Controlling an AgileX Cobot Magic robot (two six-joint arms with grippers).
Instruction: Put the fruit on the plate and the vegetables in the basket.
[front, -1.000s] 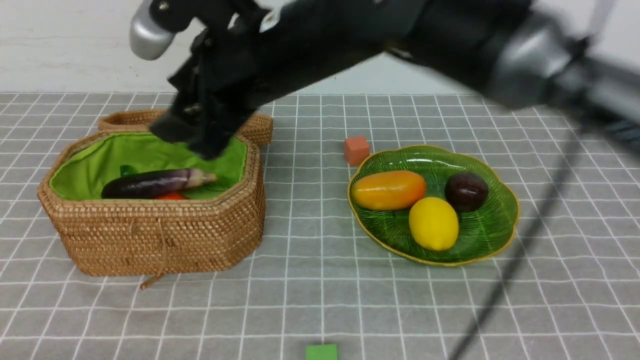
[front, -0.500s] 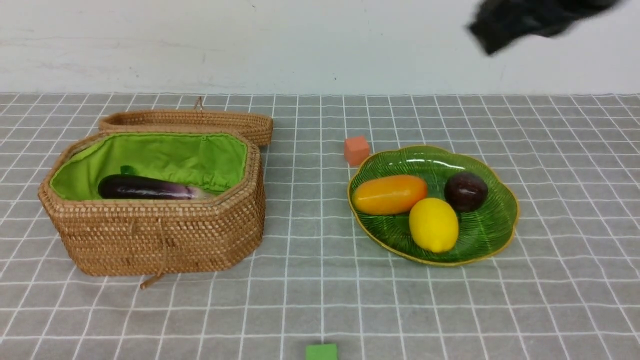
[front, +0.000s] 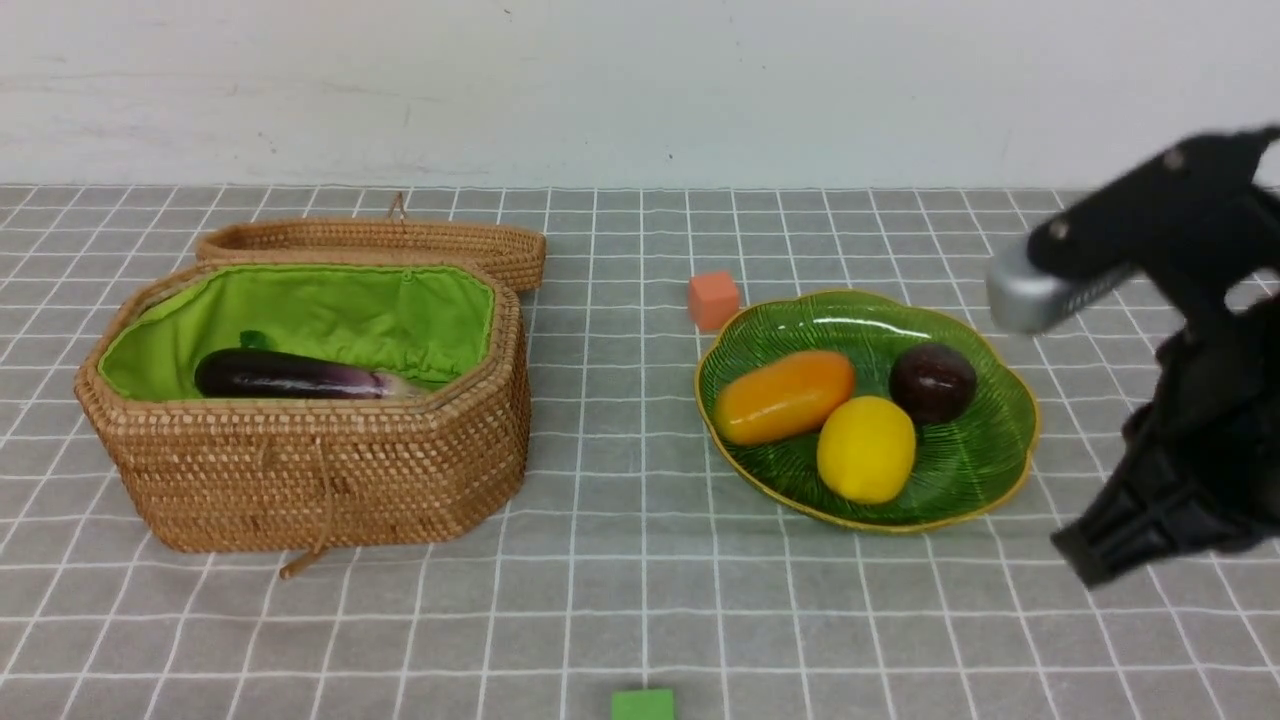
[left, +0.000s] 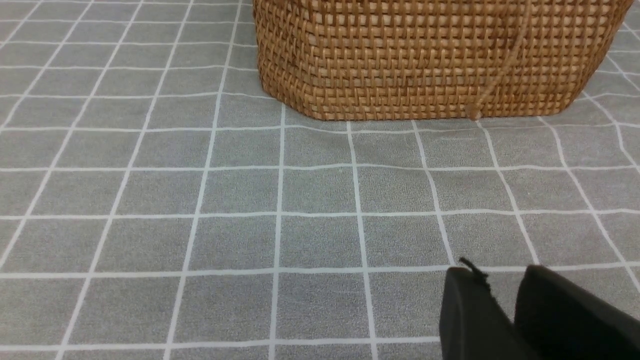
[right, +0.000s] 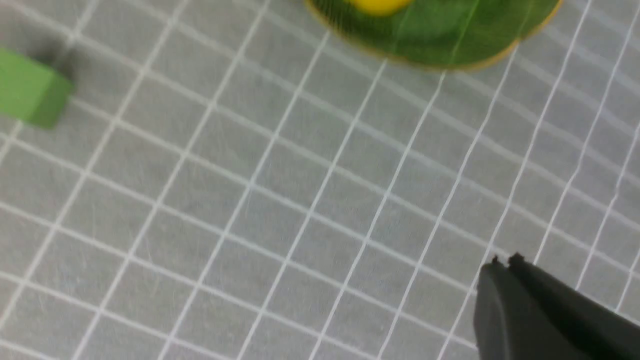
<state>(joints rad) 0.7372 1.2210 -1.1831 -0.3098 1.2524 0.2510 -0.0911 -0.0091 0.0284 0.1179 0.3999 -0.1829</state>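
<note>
Basically done: basket (front: 300, 470) on the left holds eggplant (front: 285, 375), other veg hidden below. Plate (front: 985, 455) carries mango (front: 783, 396), lemon (front: 866, 448), maroon fruit (front: 932, 382). Right gripper (front: 1090, 550) closed, empty, well above table, clear of plate rim. Left gripper (left: 505, 295) narrow gap, empty.

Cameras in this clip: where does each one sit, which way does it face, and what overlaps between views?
Front view: between the arms, looking forward over the basket, plate and green cube; the right arm shows, its right end effector high above the table.
Left wrist view: low on the left arm, facing the basket's wicker wall; the left end effector shows empty, jaws slightly apart.
Right wrist view: on the right arm, facing the cloth, plate rim, lemon and green cube; the shut right end effector shows.
Shared: front and right wrist views share plate, lemon, cube; front and left wrist views, the basket.
</note>
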